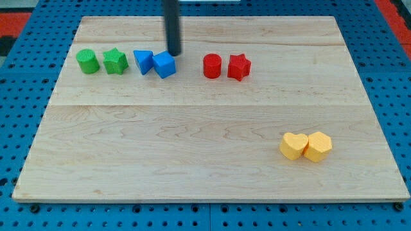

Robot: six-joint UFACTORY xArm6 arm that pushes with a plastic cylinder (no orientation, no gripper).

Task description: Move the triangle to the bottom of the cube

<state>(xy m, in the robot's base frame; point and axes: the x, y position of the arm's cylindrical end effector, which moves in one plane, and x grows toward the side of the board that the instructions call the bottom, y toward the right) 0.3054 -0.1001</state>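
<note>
At far left-centre, my tip is seen just behind the blue cube, which touches the blue triangle on its left. No fingers are fitted, so nothing is grasped. The approach step is judged in hand; next, the tip must be brought behind the triangle so it can be pushed nearward around the cube.

On the pale wooden board, take the blue cube as landmark. The blue triangle touches it on the view's left; farther left stand the green star block and then the green cylinder. My tip sits just above the cube — at its upper right edge. To its right lie the red cylinder and red star block; well apart, toward the view's bottom right, the yellow heart block touches the yellow hexagon block
</note>
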